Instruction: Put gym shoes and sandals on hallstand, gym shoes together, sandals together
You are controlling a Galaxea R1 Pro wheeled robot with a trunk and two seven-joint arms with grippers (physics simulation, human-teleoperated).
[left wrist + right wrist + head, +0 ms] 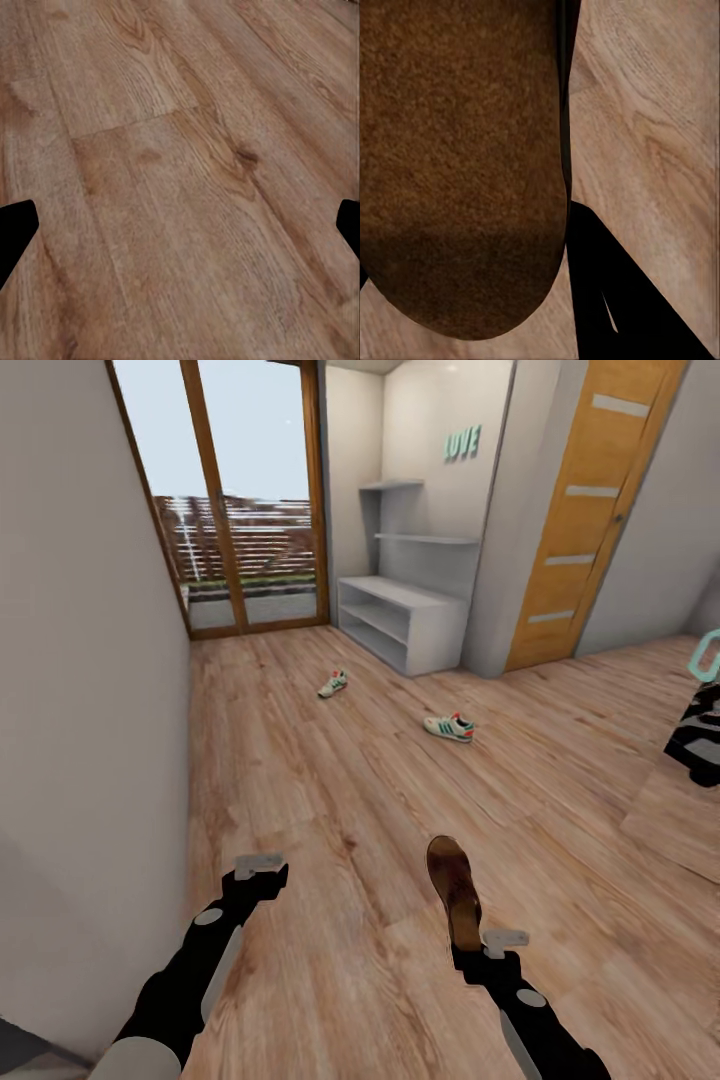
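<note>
Right gripper (478, 950) fingers clamp 1 sandal (453, 888) above the floor (330, 800); left gripper (262, 870) fingers spread wide, holding nothing.

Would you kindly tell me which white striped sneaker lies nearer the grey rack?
The smaller-looking white sneaker, farther up the wood floor toward the glass door; the other sneaker lies closer to the robot.

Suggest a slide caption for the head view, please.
Right claw holds a brown sandal; two gym shoes lie before the hallstand.
</note>
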